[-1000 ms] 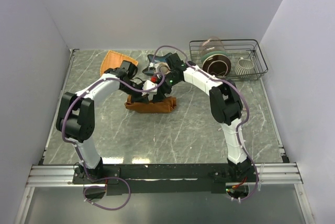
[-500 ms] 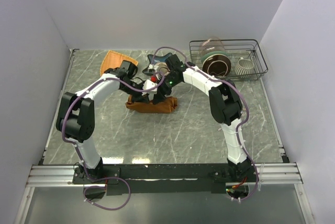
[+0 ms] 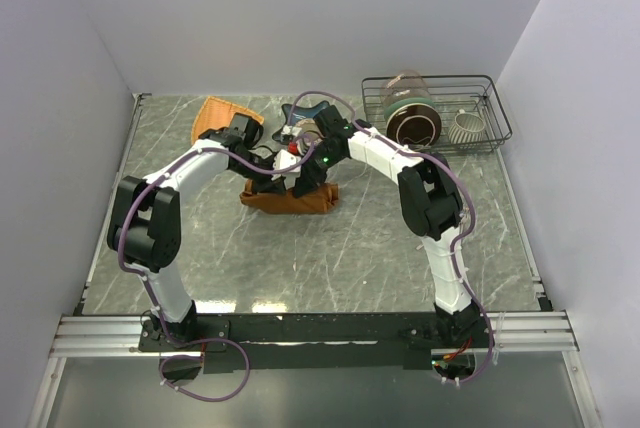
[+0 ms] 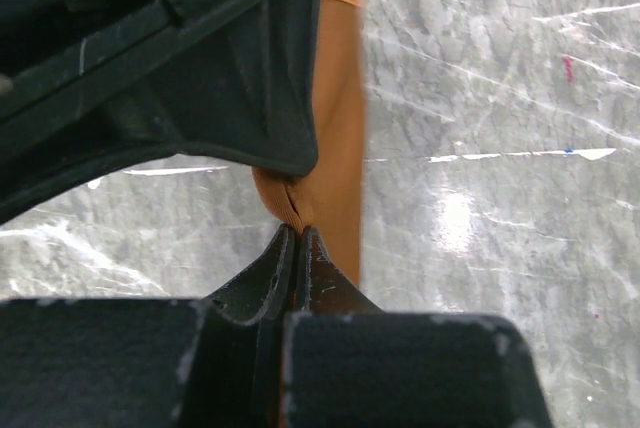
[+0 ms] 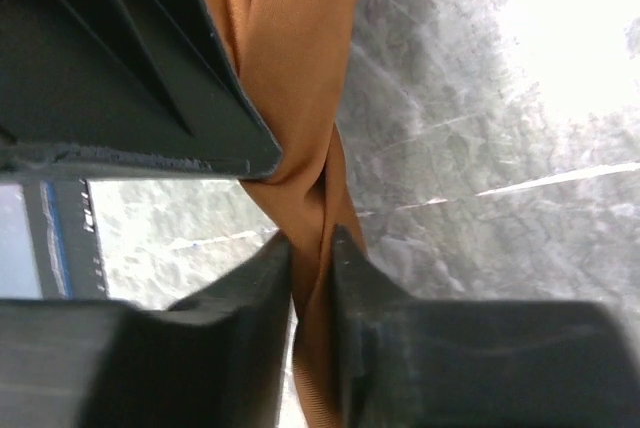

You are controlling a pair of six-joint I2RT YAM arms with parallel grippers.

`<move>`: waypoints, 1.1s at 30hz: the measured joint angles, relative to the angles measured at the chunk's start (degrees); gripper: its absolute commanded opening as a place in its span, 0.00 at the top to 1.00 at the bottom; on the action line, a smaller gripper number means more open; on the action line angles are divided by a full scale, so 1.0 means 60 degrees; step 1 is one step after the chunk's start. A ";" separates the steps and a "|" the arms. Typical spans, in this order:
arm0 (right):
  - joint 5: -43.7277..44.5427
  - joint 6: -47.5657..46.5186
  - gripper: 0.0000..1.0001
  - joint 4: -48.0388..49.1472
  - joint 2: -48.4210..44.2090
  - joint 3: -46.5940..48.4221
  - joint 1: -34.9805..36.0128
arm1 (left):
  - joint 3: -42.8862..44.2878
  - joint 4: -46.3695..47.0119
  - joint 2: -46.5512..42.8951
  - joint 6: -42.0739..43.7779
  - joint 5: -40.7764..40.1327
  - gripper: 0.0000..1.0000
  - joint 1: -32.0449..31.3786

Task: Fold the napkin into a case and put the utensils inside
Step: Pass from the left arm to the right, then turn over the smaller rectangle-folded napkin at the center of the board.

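Observation:
The rust-orange napkin (image 3: pixel 292 199) lies bunched into a narrow band on the marble table, just beyond the middle. Both grippers meet over its top edge. My left gripper (image 3: pixel 272 179) is shut on a pinch of the cloth (image 4: pixel 340 138), its fingertips (image 4: pixel 283 248) pressed together on the fold. My right gripper (image 3: pixel 306 179) is shut on a thicker fold of the napkin (image 5: pixel 300 58), the cloth filling the gap between its fingers (image 5: pixel 262 268). In each wrist view the other arm's black gripper looms at the upper left. The utensils are hidden from every view.
A lighter orange woven triangular plate (image 3: pixel 214 114) lies at the back left. A blue object (image 3: pixel 304 109) sits behind the grippers. At the back right a wire rack (image 3: pixel 496 108) holds a jar, a brown bowl (image 3: pixel 414 126) and a white cup (image 3: pixel 466 127).
My right gripper has closed from wide open onto a fold of the napkin. The cloth has drawn in slightly under both grippers. The left gripper has kept its pinch.

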 measured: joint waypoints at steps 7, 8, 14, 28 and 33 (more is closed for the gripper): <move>0.0040 0.0055 1.00 0.0018 0.0000 -0.0015 0.0015 | 0.0026 0.0157 0.0004 -0.0251 -0.0004 0.65 0.0004; 0.0076 0.0055 1.00 0.0015 0.0000 -0.0015 0.0004 | 0.0026 0.0175 0.0004 -0.0291 0.0000 0.59 0.0015; 0.0528 -0.0040 1.00 0.0007 0.0000 -0.0015 -0.0058 | 0.0044 0.0448 -0.0109 -0.1450 0.0353 0.40 0.0474; 0.3847 -0.1035 1.00 0.2109 -0.1523 -0.1559 0.0069 | 0.0138 0.2051 -0.1942 -0.6539 0.1005 0.31 0.3530; 0.5504 -0.1585 1.00 0.4309 -0.2761 -0.4091 0.0667 | -0.0372 0.2422 -0.1931 -0.7468 0.0969 0.31 0.4156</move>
